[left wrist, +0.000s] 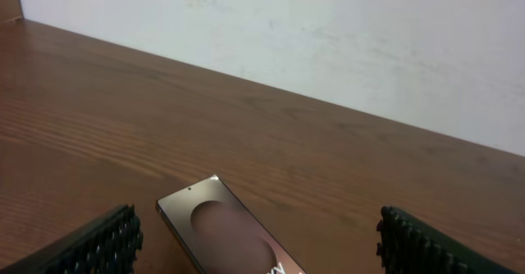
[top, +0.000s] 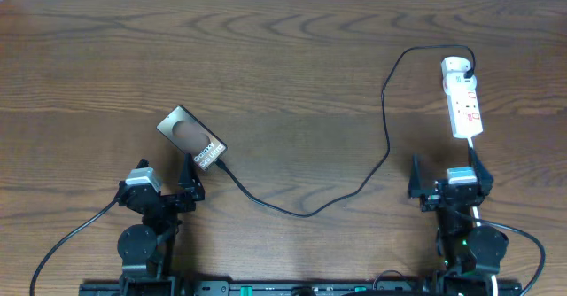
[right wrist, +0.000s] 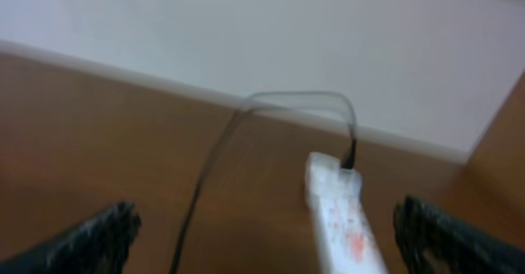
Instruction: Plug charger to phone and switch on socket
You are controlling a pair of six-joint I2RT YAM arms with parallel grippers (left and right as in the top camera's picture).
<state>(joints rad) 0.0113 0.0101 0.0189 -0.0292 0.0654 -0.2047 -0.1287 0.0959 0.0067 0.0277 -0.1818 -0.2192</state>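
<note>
Phone (top: 191,136) flat at centre-left of table (top: 283,48); charger cable (top: 386,145) tip touches its lower end, seating unclear. Left claw (top: 166,174) released just below it. Right claw (top: 446,174) released under power strip (top: 462,97), probably staged for the switch.

Readable text: one label only, on the phone.
White lettering was seen at one end of the phone (top: 191,136) and was read roughly as "Galaxy"; the second line roughly as "S25 Ultra". Red markings on the socket (top: 462,97) could not be read.
</note>
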